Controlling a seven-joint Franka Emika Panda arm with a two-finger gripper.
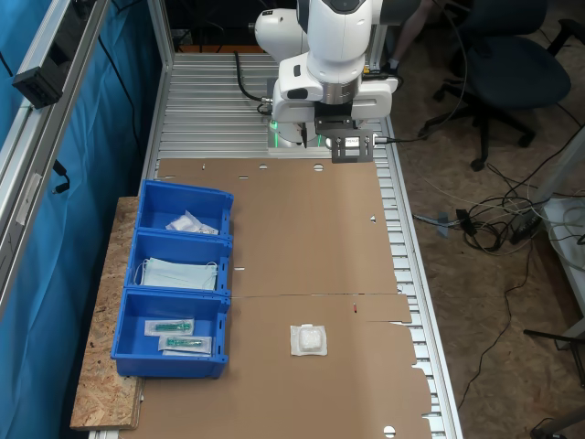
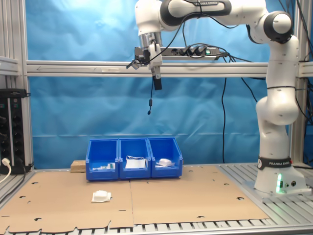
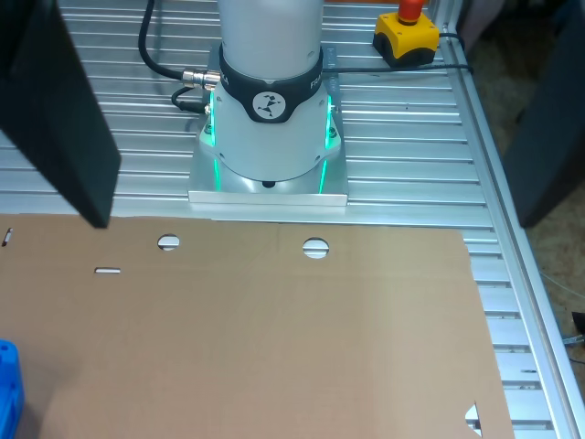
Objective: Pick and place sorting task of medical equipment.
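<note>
Gripper (image 2: 157, 84) high over the table, empty, opening unclear | I'd descend straight over the white packet (image 1: 309, 339) | grasp its edges squarely

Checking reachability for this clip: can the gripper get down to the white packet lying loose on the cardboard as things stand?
Probably yes. The white packet lies alone on open cardboard, apart from the blue bins; the gripper hangs high above with nothing between.

Brand lettering on the arm (image 2: 276, 105)

Matt brown cardboard sheet (image 1: 302, 247) covers ribbed metal table (image 1: 210, 101); glossy blue plastic bins (image 1: 178, 283) hold items.
</note>
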